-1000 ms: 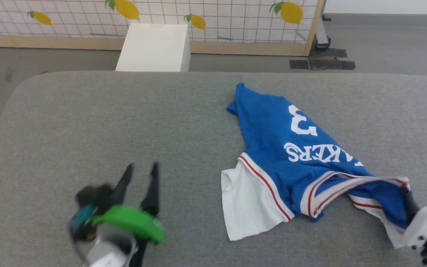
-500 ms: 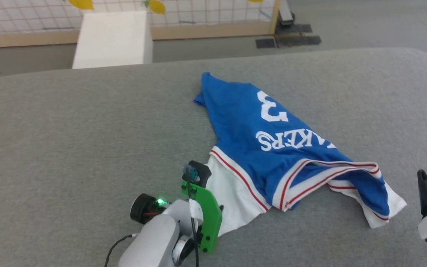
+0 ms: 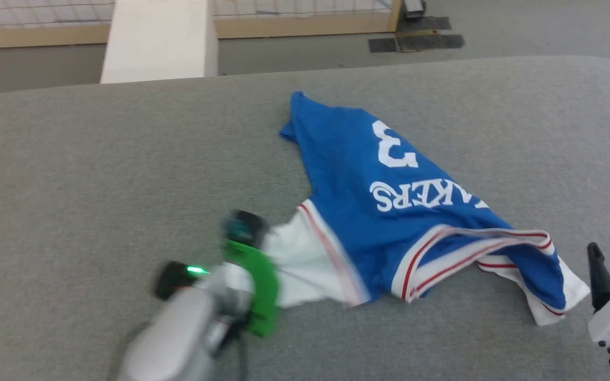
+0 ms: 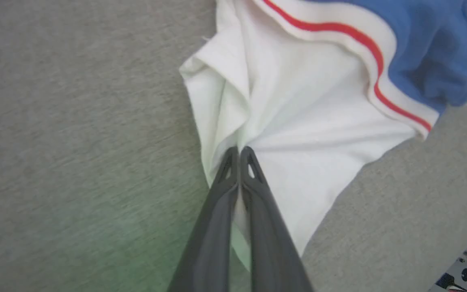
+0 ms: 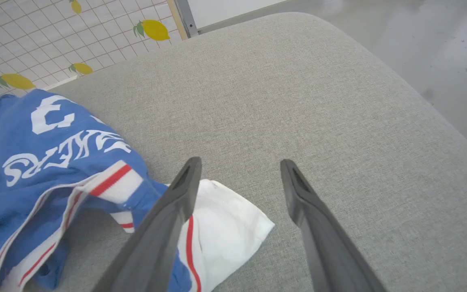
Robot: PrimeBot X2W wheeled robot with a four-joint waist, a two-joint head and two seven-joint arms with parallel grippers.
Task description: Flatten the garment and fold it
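Blue garment (image 3: 368, 174) lies crumpled on the grey pad (image 3: 98, 159). At its 7 o'clock the left gripper (image 4: 239, 151) pinches the white sleeve (image 4: 298, 142); at 4 o'clock the right gripper (image 5: 240, 162) gapes, holding nothing.

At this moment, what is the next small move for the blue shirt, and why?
The left gripper is shut on one white sleeve, yet the garment lies crumpled. The right gripper is open, close to the other white sleeve. Probably the left gripper should next pull its sleeve out to the left and let go, to spread the shirt flatter.
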